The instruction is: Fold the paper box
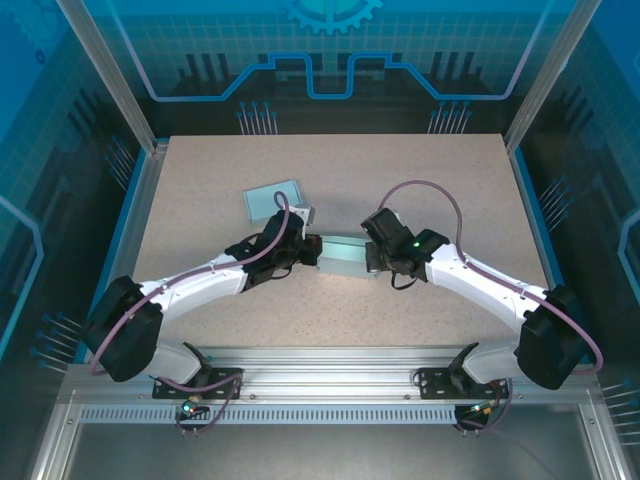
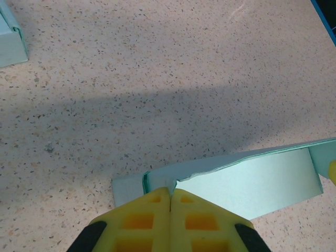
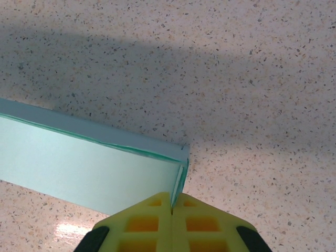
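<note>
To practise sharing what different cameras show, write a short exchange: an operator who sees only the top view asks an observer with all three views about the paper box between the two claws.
Operator: From above, the arms hide the tips. Is the left claw gripping the box?
Observer: Yes. Its yellow fingers are shut on a thin wall at the box's corner.
Operator: And the right claw?
Observer: Also shut, pinching the upright end wall at the box's other end.
</note>
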